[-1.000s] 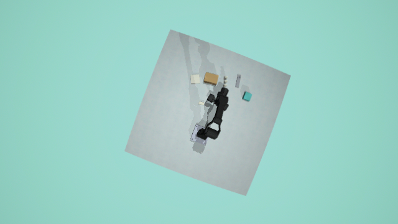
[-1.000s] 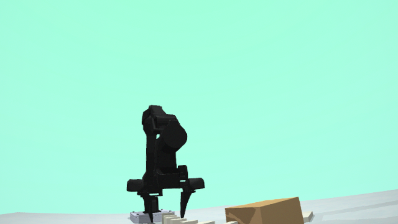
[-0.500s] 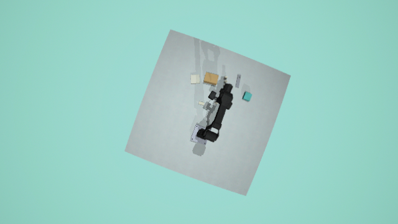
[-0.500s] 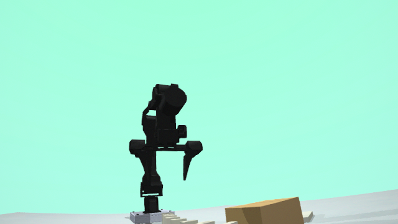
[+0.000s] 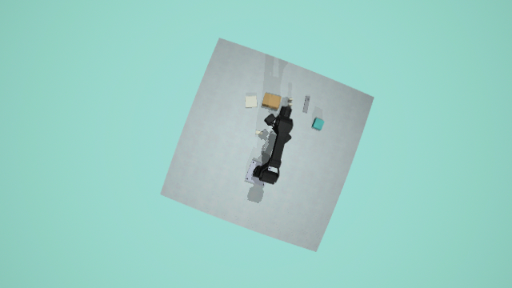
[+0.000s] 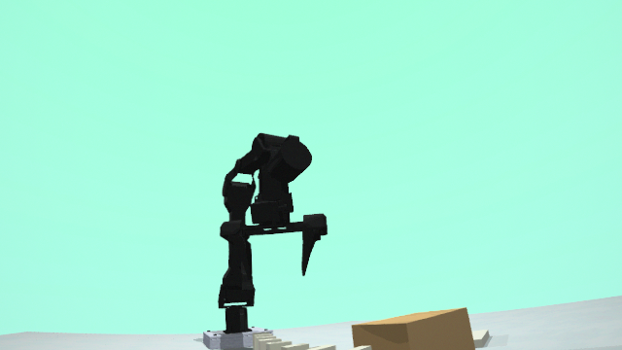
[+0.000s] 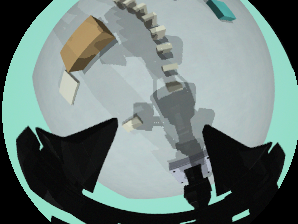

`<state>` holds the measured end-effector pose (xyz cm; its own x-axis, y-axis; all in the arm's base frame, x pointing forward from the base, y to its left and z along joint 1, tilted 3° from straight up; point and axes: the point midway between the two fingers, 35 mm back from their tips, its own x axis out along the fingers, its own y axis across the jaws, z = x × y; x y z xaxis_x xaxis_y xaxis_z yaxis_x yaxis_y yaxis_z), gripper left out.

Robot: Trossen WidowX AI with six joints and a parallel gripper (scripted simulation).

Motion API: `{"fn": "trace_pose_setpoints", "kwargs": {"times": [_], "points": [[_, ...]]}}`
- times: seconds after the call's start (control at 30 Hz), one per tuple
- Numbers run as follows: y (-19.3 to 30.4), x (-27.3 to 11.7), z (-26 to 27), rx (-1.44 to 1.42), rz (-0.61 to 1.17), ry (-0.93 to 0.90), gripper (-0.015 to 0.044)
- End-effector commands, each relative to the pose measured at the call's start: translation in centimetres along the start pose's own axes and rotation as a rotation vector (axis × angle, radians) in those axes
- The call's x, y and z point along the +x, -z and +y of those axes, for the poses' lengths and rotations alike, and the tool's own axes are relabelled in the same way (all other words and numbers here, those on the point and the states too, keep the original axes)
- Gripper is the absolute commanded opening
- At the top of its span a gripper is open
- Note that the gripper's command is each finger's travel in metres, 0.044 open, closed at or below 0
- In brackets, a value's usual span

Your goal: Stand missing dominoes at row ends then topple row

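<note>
A curved row of cream dominoes (image 7: 161,46) (image 6: 272,341) runs across the grey table (image 5: 200,160) (image 7: 240,75), from the far side toward the robot base (image 7: 192,162) (image 5: 253,173). One domino (image 7: 174,87) is the end of the row nearest the base. A single cream domino (image 7: 131,124) (image 5: 258,132) stands apart, to the left of the row. My gripper (image 7: 162,125) (image 6: 274,258) (image 5: 286,107) is open and empty. It hangs high above the table, over the row. In the side view one finger is hidden behind the arm.
A brown box (image 5: 271,101) (image 6: 413,331) (image 7: 85,44) lies left of the row's far part. A flat cream tile (image 5: 250,101) (image 7: 69,87) (image 6: 481,335) lies beside it. A teal block (image 5: 318,124) (image 7: 221,9) and a flat grey strip (image 5: 306,104) lie to the right.
</note>
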<state>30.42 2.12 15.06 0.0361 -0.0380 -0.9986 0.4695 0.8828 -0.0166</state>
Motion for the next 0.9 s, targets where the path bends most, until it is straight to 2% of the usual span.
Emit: {"fn": "trace_pose_setpoints", "kwargs": {"times": [0.0,0.23,0.87], "points": [[3.3,2.6,2.5,0.438,-0.004,-0.005,0.044],[7.3,5.6,4.5,0.892,0.0,-0.006,0.044],[7.4,5.7,4.6,0.913,0.0,-0.006,0.044]]}}
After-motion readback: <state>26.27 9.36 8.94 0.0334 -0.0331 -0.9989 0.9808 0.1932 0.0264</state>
